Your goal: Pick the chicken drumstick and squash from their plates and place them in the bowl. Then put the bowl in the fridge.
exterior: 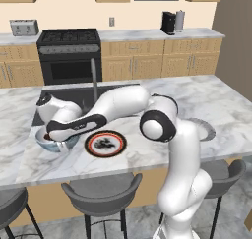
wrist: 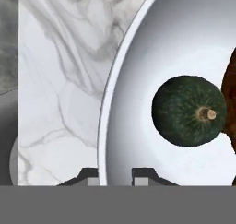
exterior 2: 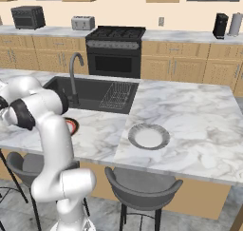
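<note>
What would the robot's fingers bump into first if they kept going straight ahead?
Most likely the bowl's rim: the fingers sit open on either side of it. The squash lies off to one side inside.

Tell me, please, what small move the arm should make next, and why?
Probably close the fingers on the bowl's rim, slowly. The squash and drumstick already lie inside it, both plates are bare of them, and the gripper has its jaws open across the bowl's rim, so gripping it seems next.
</note>
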### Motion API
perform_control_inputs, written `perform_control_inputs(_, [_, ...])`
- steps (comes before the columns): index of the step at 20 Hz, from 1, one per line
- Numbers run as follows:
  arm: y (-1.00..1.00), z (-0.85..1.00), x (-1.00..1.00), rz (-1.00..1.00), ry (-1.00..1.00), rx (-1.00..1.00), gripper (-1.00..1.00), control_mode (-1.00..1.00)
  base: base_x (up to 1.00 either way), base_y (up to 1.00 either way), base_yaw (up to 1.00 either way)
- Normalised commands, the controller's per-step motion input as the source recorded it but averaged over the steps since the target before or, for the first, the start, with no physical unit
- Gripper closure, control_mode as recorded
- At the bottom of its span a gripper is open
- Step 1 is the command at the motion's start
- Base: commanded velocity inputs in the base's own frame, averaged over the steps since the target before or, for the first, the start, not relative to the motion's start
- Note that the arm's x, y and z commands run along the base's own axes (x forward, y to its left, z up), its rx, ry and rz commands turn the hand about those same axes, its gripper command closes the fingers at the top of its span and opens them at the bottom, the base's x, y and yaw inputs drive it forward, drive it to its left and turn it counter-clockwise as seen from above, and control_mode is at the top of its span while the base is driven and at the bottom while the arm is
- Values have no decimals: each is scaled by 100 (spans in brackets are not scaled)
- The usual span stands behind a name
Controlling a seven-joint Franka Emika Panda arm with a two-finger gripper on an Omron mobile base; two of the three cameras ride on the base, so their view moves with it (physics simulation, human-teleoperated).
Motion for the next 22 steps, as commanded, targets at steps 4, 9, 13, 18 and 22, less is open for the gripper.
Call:
perform_control_inputs(4, [-36, 51, -27, 3, -19, 14, 100, -100, 0, 0, 0])
perform_control_inputs(9, [-45, 48, -33, 5, -24, 18, 100, -100, 0, 0, 0])
perform_control_inputs(13, [-55, 39, -27, 1, -10, 21, 100, -100, 0, 0, 0])
perform_control_inputs(18, [-67, 38, -16, 0, 0, 17, 100, -100, 0, 0, 0])
perform_control_inputs(22, [-69, 32, -8, 3, 3, 11, 100, -100, 0, 0, 0])
